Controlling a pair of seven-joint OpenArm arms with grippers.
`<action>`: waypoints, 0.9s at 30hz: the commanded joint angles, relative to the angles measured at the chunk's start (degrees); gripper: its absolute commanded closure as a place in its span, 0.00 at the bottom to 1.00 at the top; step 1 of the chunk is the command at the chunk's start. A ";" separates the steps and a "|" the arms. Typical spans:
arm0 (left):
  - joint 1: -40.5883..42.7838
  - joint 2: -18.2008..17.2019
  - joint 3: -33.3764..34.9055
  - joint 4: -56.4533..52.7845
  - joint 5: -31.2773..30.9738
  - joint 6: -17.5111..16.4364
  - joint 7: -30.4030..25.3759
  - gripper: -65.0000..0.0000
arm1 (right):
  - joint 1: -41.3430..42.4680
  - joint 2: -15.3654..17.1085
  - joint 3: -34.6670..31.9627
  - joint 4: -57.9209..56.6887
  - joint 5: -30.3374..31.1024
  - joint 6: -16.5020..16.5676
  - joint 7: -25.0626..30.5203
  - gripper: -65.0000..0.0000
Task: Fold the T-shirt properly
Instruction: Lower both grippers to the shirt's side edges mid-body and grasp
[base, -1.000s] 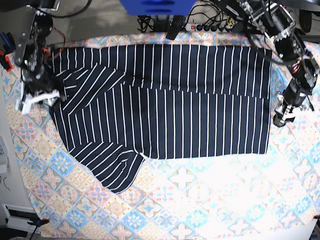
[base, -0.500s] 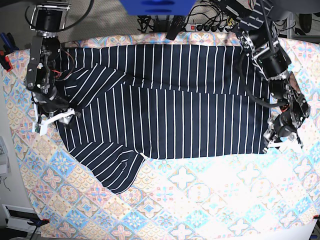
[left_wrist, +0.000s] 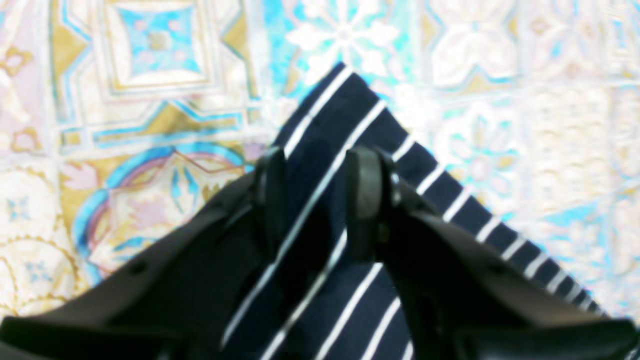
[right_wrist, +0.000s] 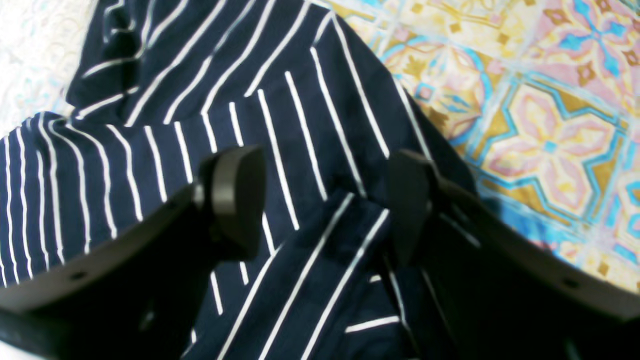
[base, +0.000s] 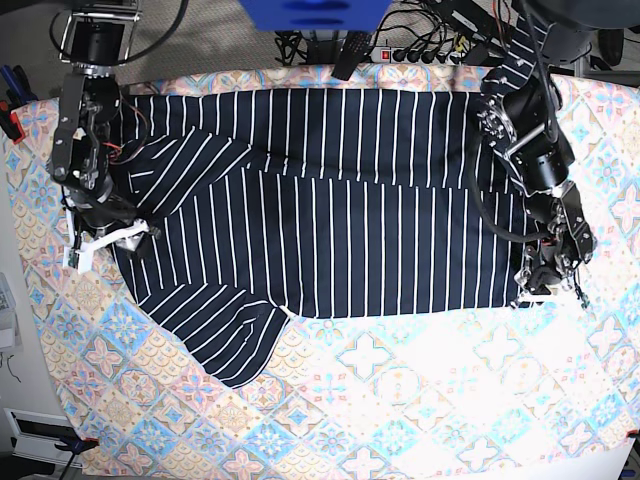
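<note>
The T-shirt (base: 330, 200), dark navy with thin white stripes, lies spread on the patterned cloth, its far part folded over and one sleeve (base: 240, 345) sticking out toward the front left. My left gripper (base: 548, 290) hovers at the shirt's near right corner. In the left wrist view that corner (left_wrist: 345, 100) lies flat between the left gripper's (left_wrist: 317, 200) narrowly parted fingers. My right gripper (base: 100, 240) stands at the shirt's left edge. In the right wrist view the right gripper (right_wrist: 322, 200) is wide open over a raised fold of striped fabric (right_wrist: 325, 235).
The pastel tile-patterned cloth (base: 400, 400) covers the table beyond the shirt on all sides. A power strip and cables (base: 420, 50) lie behind the far edge, beside a blue object (base: 315, 12). The table's left edge (base: 15, 300) is close to my right arm.
My left gripper has come down and slightly inward along the shirt's right edge to its near corner. My right gripper dropped toward the shirt's left edge, then held still.
</note>
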 joint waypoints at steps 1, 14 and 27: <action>-1.58 -1.45 0.06 0.18 0.33 -0.18 -2.05 0.69 | 0.83 0.87 0.37 0.95 0.37 0.19 1.10 0.43; -1.23 -1.89 0.06 -2.20 0.41 -0.10 -4.95 0.69 | 0.83 0.87 0.37 0.95 0.46 0.19 1.10 0.43; -0.79 -1.72 0.06 -5.45 0.33 -0.10 -5.04 0.69 | 0.83 0.87 0.45 1.39 0.46 0.19 1.10 0.43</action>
